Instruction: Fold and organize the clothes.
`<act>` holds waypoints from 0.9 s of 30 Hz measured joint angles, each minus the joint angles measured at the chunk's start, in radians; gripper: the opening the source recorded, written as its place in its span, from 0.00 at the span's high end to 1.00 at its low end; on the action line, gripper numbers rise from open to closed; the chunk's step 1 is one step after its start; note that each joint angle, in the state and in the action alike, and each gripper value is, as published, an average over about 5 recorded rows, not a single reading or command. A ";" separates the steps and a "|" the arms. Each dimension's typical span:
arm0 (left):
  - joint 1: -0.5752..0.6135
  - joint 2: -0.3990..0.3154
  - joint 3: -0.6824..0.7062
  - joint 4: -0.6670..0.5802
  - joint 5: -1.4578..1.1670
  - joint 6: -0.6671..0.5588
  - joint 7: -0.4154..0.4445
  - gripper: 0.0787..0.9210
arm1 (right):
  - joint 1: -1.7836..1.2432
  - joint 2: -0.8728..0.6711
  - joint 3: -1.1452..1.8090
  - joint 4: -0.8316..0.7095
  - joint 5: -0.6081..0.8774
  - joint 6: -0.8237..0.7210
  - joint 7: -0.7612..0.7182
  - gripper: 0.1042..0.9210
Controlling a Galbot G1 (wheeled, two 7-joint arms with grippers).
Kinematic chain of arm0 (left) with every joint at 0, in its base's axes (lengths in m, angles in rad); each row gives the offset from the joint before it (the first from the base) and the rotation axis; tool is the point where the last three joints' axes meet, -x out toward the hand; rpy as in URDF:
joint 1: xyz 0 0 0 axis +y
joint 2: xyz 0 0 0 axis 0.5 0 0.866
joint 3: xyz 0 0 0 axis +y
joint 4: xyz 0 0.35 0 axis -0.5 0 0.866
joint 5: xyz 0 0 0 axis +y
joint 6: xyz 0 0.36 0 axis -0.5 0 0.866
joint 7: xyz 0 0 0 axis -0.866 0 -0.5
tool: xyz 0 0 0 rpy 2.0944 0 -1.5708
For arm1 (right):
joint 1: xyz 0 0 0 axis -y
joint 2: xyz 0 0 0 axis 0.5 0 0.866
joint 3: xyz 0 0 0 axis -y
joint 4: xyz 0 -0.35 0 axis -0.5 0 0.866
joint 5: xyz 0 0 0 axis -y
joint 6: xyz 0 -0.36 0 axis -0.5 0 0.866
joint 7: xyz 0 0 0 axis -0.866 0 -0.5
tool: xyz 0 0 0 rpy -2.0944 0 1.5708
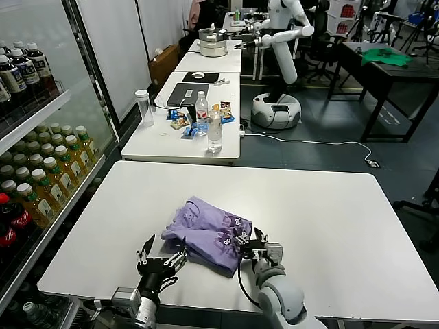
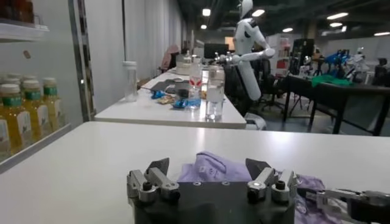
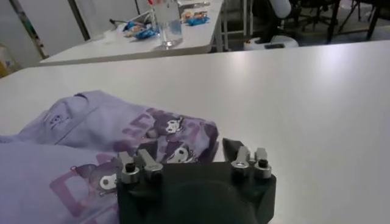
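- I see my left gripper [image 1: 162,261] low over the white table [image 1: 329,212], near its front edge, with the fingers spread wide and nothing between them. It stands just beside the left end of the shirt.
- The purple T-shirt [image 1: 209,232] lies as a folded bundle on the front middle of the table, printed marks facing up.
- My right gripper [image 1: 252,245] is at the right edge of the shirt. Its fingers are apart; I cannot tell if they pinch the fabric.

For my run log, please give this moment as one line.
T-shirt: folded bundle, white table | left gripper: open, beside it | right gripper: open, at its edge
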 measured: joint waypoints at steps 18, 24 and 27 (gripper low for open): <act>0.015 -0.014 -0.011 0.020 0.000 -0.001 0.000 0.12 | 0.141 -0.062 0.002 -0.101 0.069 -0.032 0.023 0.91; 0.016 -0.014 -0.013 0.023 -0.005 -0.001 0.000 0.12 | 0.208 -0.104 -0.004 -0.147 0.067 -0.049 -0.012 0.97; 0.016 -0.014 -0.012 0.023 -0.005 -0.001 0.000 0.12 | 0.251 -0.129 -0.011 -0.184 0.050 -0.050 -0.041 0.97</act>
